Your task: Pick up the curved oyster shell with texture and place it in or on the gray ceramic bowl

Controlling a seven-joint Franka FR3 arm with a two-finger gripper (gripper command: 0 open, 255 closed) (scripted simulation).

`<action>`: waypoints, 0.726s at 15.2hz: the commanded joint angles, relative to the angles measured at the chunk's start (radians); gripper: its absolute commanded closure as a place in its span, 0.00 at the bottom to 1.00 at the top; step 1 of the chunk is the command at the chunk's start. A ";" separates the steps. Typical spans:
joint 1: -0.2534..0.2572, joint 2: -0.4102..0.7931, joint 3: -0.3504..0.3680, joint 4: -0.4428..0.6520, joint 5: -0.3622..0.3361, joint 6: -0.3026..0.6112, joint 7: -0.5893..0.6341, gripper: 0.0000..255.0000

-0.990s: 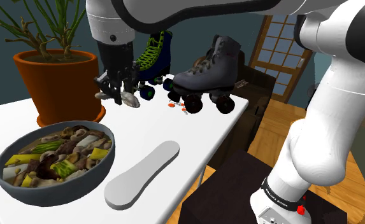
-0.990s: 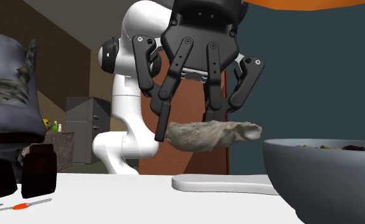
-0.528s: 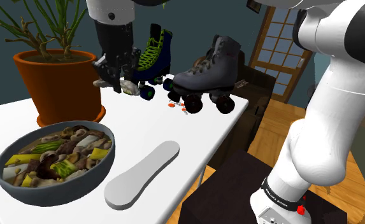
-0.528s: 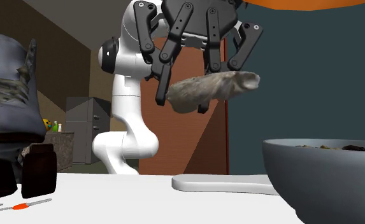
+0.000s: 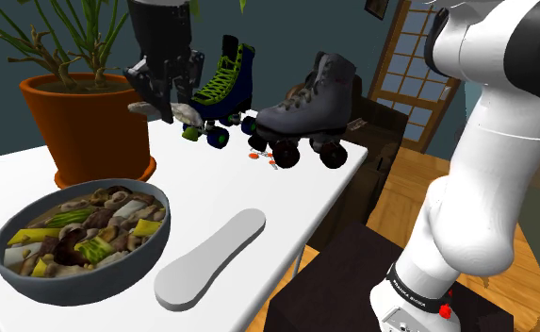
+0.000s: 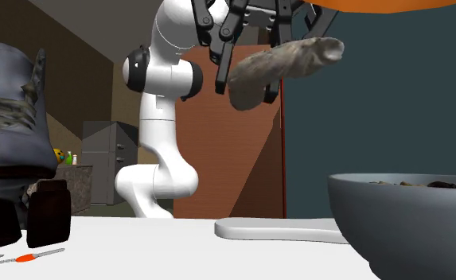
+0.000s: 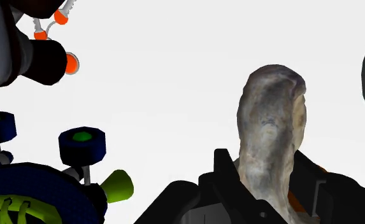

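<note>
In the shoulder view the bowl sits at the left of the worktop. Further right, beside the plant pot, the claw is closed on the shell, holding it high, probably to clear the bowl's rim.

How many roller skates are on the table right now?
2. The navy skate with green laces shows just right of the hand, which holds the oyster shell, in the shoulder view; the grey skate stands to its right. None seems hidden.
</note>
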 commanded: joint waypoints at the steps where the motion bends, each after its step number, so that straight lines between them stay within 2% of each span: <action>1: 0.032 0.031 0.021 0.046 -0.017 -0.031 0.044 1.00; 7: 0.162 0.153 0.080 0.207 -0.088 -0.126 0.194 1.00; 11: 0.283 0.269 0.103 0.369 -0.155 -0.211 0.284 1.00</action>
